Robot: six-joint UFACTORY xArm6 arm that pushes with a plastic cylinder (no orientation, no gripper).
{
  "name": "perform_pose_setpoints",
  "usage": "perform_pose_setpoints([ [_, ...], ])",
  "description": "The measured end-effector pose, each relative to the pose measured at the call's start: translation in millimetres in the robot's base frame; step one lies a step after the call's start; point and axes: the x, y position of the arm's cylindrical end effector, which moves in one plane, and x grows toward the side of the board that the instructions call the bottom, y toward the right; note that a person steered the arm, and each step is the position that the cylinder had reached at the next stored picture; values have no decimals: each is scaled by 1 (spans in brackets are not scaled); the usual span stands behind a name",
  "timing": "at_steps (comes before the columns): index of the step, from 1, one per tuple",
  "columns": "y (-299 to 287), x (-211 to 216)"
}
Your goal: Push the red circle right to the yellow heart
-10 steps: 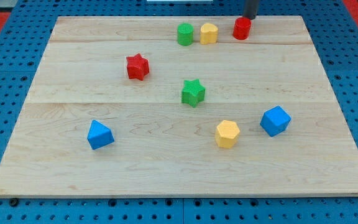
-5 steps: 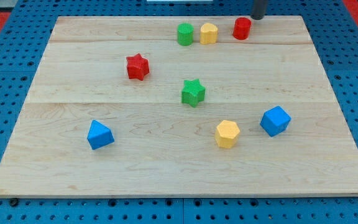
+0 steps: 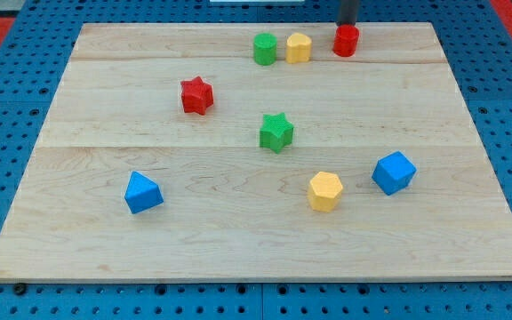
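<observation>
Claw: none here; the arm ends in a bare rod that opens on nothing and holds nothing, it can only shove.
My tip point(image 3: 348, 24): at the view's top edge, just behind the red circle, seemingly touching or almost touching its far side; contact cannot be told for sure.
Red circle point(image 3: 346, 41): upright near the surface's far edge, to the view's right of the yellow heart with a small gap between them.
Yellow heart point(image 3: 299, 47): stands in the far row, just beside the green circle point(image 3: 265, 48) on its left, close but whether touching is unclear.
Why so placed: the red circle is already on the heart's right side, so I judge only a closing-up is left; the tip sits behind rather than on the right flank, which would send the block toward the view's bottom, not toward the heart.
Next move, as a guess: the tip should come round to the circle's right side and press leftward, gently, lest the heart be knocked into the green circle.
Risk: the circle lies close to the surface's far edge, so a skewed push could roll it off line.
Surface point(image 3: 238, 240): pale wooden board on a blue pegged base.
Others, well apart from the work: red star point(image 3: 196, 95), green star point(image 3: 276, 132), blue wedge point(image 3: 142, 193), yellow hexagon point(image 3: 325, 190), blue cube point(image 3: 393, 172).
</observation>
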Motion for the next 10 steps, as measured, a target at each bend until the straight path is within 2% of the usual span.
perform_pose_setpoints([
  [4, 0, 25],
  [6, 10, 9],
  [10, -1, 20],
])
